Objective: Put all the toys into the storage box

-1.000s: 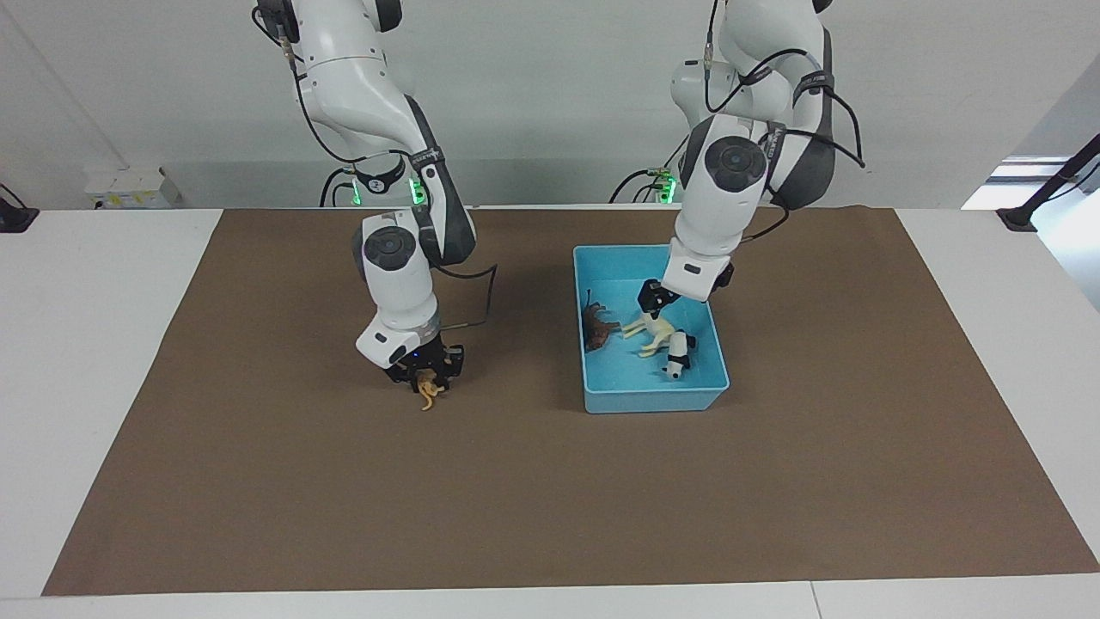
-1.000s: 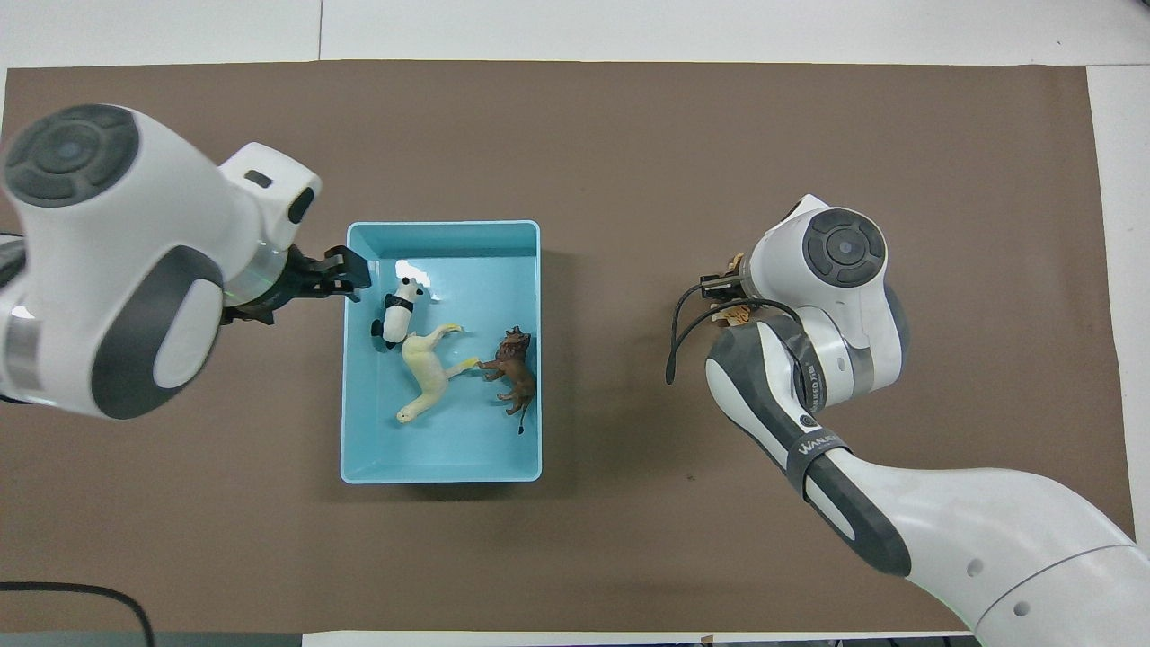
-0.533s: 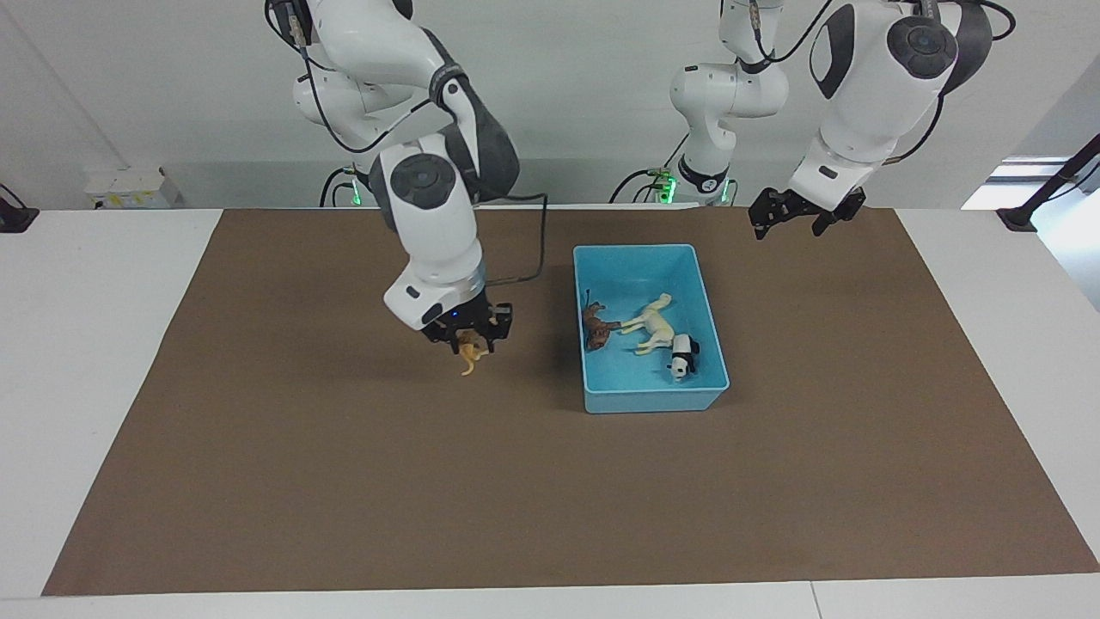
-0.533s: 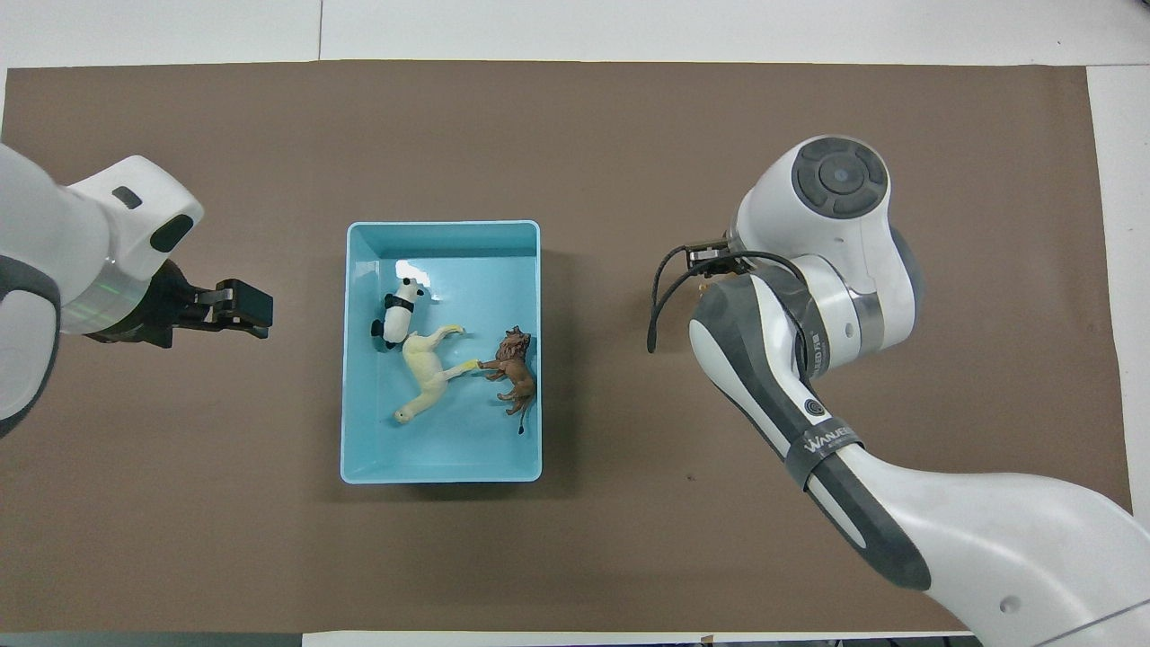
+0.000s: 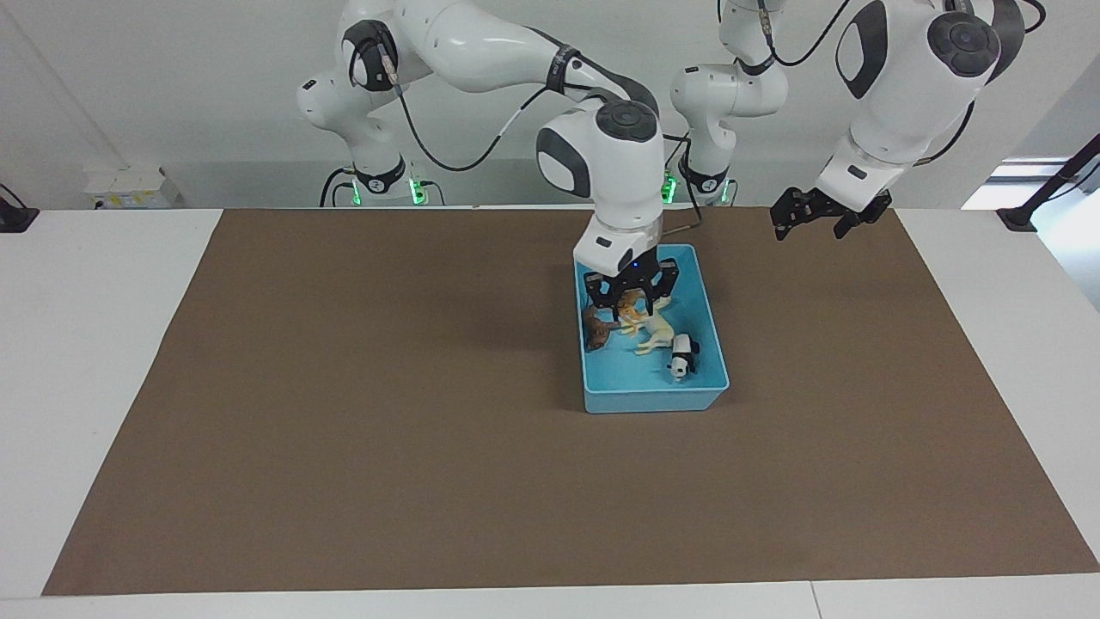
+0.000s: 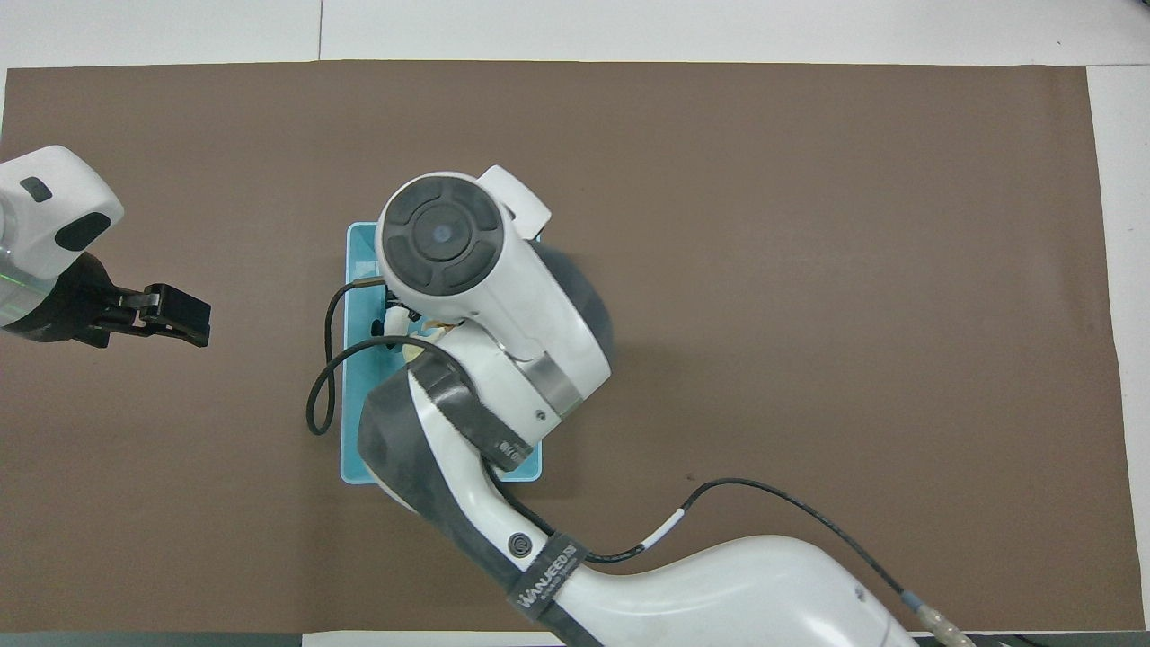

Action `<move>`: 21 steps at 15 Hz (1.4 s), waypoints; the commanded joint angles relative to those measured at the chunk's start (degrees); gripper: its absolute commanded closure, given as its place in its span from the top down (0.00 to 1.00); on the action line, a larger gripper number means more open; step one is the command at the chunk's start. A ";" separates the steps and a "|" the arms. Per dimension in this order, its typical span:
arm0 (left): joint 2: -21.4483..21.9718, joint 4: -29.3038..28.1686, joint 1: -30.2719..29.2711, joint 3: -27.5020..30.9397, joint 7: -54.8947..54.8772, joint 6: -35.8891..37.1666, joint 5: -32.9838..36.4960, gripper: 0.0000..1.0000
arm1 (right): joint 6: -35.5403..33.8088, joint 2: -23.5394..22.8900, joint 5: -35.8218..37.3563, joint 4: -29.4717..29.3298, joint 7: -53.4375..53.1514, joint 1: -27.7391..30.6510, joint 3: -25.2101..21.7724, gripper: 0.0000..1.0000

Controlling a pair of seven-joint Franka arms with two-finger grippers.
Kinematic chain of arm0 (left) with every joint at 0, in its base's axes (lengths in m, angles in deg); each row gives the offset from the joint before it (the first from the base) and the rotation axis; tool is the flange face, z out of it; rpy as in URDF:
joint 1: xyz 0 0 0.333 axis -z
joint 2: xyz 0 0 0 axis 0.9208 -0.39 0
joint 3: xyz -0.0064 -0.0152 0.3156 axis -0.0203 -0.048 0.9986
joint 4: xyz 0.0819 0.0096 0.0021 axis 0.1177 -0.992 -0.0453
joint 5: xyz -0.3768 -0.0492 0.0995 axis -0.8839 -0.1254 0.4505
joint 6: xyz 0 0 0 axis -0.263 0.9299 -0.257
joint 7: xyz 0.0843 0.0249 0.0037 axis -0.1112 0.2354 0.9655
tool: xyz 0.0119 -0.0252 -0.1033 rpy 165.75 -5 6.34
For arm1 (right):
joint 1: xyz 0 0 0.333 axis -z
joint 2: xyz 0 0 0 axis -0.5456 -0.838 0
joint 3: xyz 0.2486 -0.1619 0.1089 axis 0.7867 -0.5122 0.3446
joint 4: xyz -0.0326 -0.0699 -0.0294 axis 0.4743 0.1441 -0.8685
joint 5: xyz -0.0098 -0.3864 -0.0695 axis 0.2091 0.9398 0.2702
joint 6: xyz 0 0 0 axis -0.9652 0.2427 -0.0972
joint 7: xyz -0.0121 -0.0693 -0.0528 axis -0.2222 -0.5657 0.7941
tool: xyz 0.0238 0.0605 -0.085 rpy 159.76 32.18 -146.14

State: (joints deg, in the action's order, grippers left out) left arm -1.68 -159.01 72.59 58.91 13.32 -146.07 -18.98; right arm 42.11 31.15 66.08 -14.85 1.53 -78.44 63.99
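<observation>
Hanging over the storage box (image 5: 711,361), the right gripper (image 5: 632,297) is seen clamped on the orange tiger (image 5: 634,303), directly above the lion (image 5: 596,329) and cream figurine (image 5: 655,331); the panda (image 5: 681,356) lies in the box farther from the robots. The left gripper (image 5: 817,215), fingers apart, waits over the mat (image 5: 344,430). From overhead the box contents are hidden by the right arm.

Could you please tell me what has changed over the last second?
The right hand carried the tiger from over the mat to over the storage box. The left hand withdrew from the box toward its own end. Lion, long-necked toy and panda stayed put.
</observation>
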 commanded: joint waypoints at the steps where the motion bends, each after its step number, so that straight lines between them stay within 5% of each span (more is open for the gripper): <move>1: -1.49 3.25 -0.62 -0.45 -1.16 3.61 -0.31 1.00 | 3.55 -2.44 1.42 0.69 -1.23 -2.17 -0.26 0.00; 2: -1.40 3.25 -0.70 -0.45 -1.25 3.53 -0.31 1.00 | 3.56 -1.92 1.24 1.93 -3.06 -2.27 -0.26 0.00; 3: -1.31 3.17 -0.62 -0.45 -1.34 3.44 -0.31 1.00 | 3.47 -1.74 1.50 2.29 -4.64 -2.44 -0.34 0.94; 4: -1.31 2.99 -0.62 -0.45 -1.34 3.35 -0.22 1.00 | 2.17 -1.56 1.33 1.94 -5.62 -2.44 -0.43 1.00; 7: -1.31 2.99 -0.62 -0.45 -1.43 2.12 -0.22 1.00 | -1.71 -0.17 1.59 1.59 -11.32 -1.48 -0.70 1.00; 11: -1.14 2.55 -0.35 -0.53 -0.64 1.94 -0.22 1.00 | -3.46 6.94 5.02 2.90 -9.60 2.19 -7.01 1.00; 21: -0.18 3.08 -2.02 -1.15 -2.21 0.98 0.31 1.00 | -14.35 13.63 1.24 6.41 36.35 31.46 -6.94 1.00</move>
State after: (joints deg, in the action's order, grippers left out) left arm -2.59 -156.48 71.87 58.60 12.71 -144.57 -18.99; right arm 29.89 42.30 68.23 -12.07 31.40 -50.08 56.03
